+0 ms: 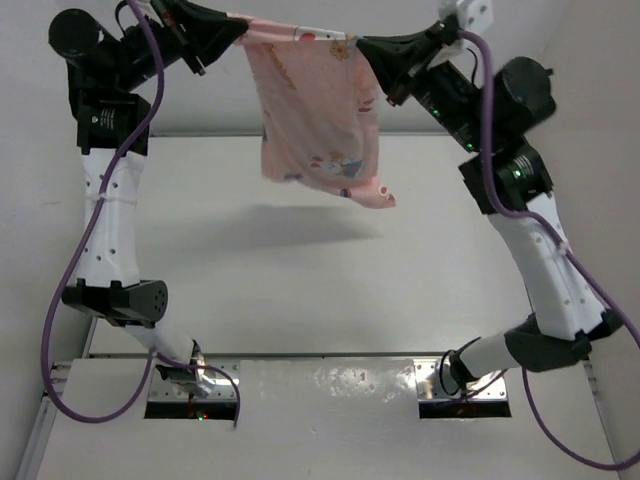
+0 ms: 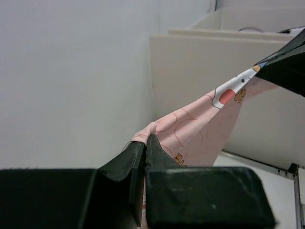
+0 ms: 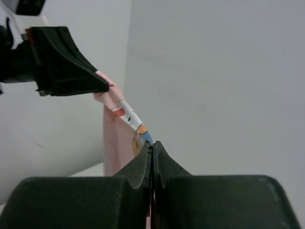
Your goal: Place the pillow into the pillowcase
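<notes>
You have a white table (image 1: 300,300) under the overhead camera, with a soft grey shadow (image 1: 290,225) lying across its far half. At the near edge, a metal plate on the left (image 1: 220,385) and another on the right (image 1: 428,372) flank a pale panel (image 1: 330,385) that catches the glare. A plain white wall (image 1: 200,100) rises behind. From the left wrist you see a cream partition (image 2: 190,71), possibly the side of a box.
</notes>
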Tool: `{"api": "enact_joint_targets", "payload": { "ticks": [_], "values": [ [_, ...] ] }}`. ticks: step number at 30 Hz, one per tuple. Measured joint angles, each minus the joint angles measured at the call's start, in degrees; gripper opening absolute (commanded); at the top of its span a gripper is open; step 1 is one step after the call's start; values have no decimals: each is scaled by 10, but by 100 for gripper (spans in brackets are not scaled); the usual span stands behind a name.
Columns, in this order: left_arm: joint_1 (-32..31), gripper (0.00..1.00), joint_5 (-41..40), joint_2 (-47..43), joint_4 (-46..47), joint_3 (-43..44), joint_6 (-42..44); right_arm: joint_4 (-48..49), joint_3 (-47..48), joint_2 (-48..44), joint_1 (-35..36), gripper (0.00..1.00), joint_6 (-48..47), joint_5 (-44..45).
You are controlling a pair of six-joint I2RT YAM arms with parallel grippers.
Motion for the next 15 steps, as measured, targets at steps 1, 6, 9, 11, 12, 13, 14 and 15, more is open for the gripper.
{"api": "enact_joint_targets", "payload": {
  "ticks": [1, 6, 9, 11, 12, 13, 14, 15],
  "values": [
    [-2, 0, 0, -5, 23, 8, -10, 14, -4, -18, 12, 0, 0, 0],
    [-27, 0, -2, -75, 27, -62, 12, 43, -114, -107, 21, 0, -2, 20],
    [-24, 0, -12, -82, -8, -94, 36, -19, -64, -65, -3, 0, -1, 30],
    [-16, 0, -13, -54, -27, -75, 42, -53, 3, -9, -21, 0, 3, 36],
    [-14, 0, -17, -41, -35, -71, 47, -63, 25, 9, -27, 0, 5, 40],
    [-15, 0, -23, -35, -49, -72, 57, -66, 37, 19, -35, 0, 8, 47],
    [-18, 0, -28, -34, -60, -85, 69, -59, 31, 15, -39, 0, 11, 52],
    [-21, 0, -31, -40, -75, -109, 85, -45, 9, -2, -43, 0, 16, 55]
  ]
}}
